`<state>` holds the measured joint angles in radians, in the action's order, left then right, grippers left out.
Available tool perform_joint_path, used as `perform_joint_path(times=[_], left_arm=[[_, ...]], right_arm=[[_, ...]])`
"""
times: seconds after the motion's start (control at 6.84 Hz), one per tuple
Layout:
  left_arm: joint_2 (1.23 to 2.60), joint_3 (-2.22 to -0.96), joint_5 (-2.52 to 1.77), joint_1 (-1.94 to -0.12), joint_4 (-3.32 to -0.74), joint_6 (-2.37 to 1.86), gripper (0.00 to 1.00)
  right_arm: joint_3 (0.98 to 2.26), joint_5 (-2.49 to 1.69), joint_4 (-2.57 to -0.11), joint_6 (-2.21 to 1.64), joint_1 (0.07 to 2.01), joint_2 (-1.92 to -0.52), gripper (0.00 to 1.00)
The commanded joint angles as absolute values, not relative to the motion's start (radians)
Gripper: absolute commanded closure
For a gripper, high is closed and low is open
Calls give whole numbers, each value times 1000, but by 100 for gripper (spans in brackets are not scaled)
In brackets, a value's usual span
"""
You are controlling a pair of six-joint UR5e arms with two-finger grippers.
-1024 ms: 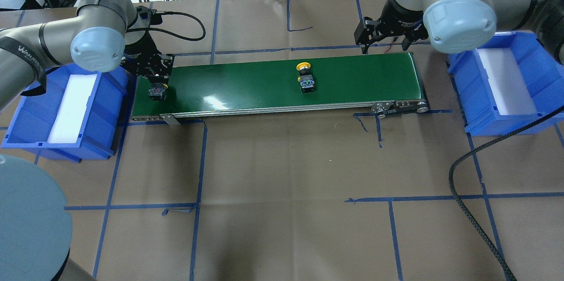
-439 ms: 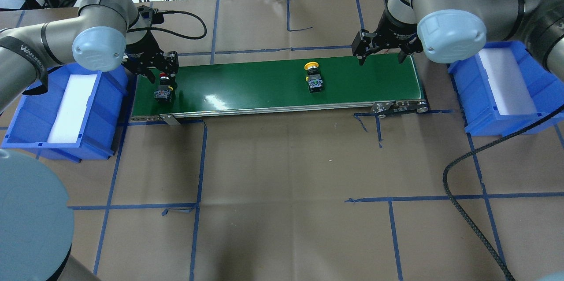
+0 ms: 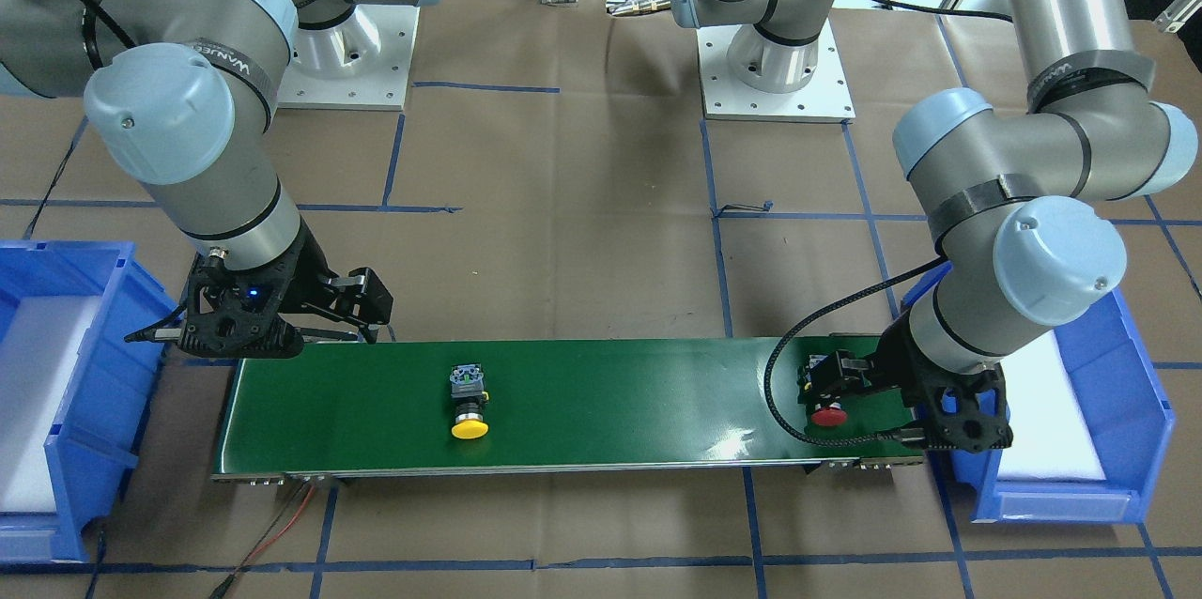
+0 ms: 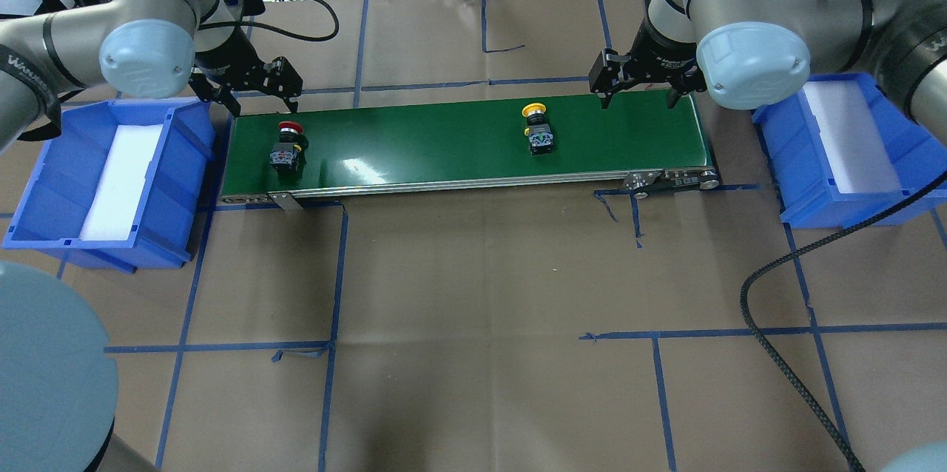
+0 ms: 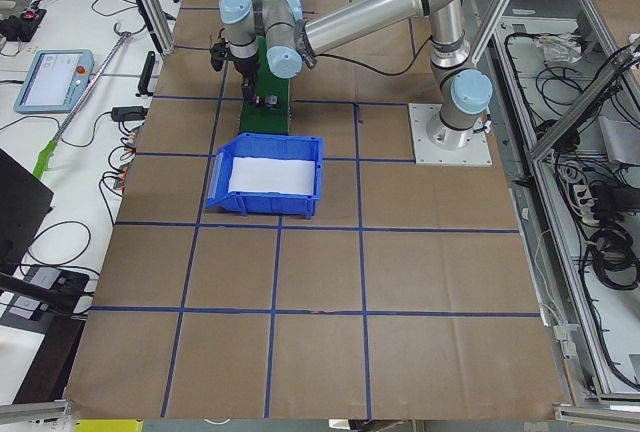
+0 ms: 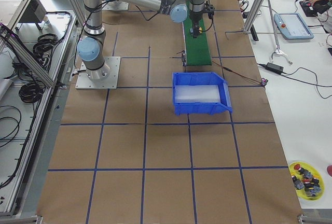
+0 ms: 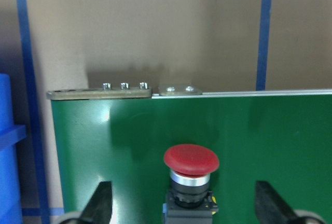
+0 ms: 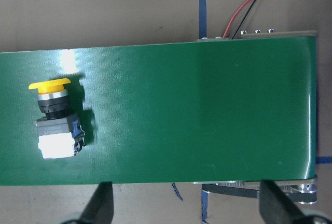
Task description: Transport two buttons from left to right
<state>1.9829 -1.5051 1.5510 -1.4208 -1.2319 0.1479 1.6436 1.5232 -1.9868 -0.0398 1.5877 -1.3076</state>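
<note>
The left end effector (image 4: 260, 96), released and empty, hangs just behind the red-capped grey-and-black push-button (image 4: 287, 143) lying at the left end of the long green conveyor belt (image 4: 414, 139) on the desk (image 4: 473, 272), while the right end effector (image 4: 639, 98), likewise spread, hovers near the yellow-capped push-button (image 4: 538, 130) lying right of mid-belt.

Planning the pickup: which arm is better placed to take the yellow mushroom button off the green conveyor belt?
Right. The right gripper hangs open by the green conveyor belt, nearest the yellow mushroom button; the left gripper is far off, by the red mushroom button.
</note>
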Motion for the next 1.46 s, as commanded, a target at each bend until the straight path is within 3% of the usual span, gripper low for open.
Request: perform_joint_path(times=[0.0,0.44,1.02,1.32], left_arm=[[1936,-1398,1552,-1431,-1430,100,0],[1827,-1390,1563,-1478,-1543,-18,0],[1665,-1527,1562,-1517,-1592,-49,0],[1652,-1536,1560,-1517,-1585,-51,0]], right_arm=[[1646,1523,-1988,-40,1588,-1305,0],[1646,1528,-2006,-35,1588,-1276,0],[1634,1520,-2129,-41,1598,-1207,0],[1635,1520,-2131,-58,1617,-1169,0]])
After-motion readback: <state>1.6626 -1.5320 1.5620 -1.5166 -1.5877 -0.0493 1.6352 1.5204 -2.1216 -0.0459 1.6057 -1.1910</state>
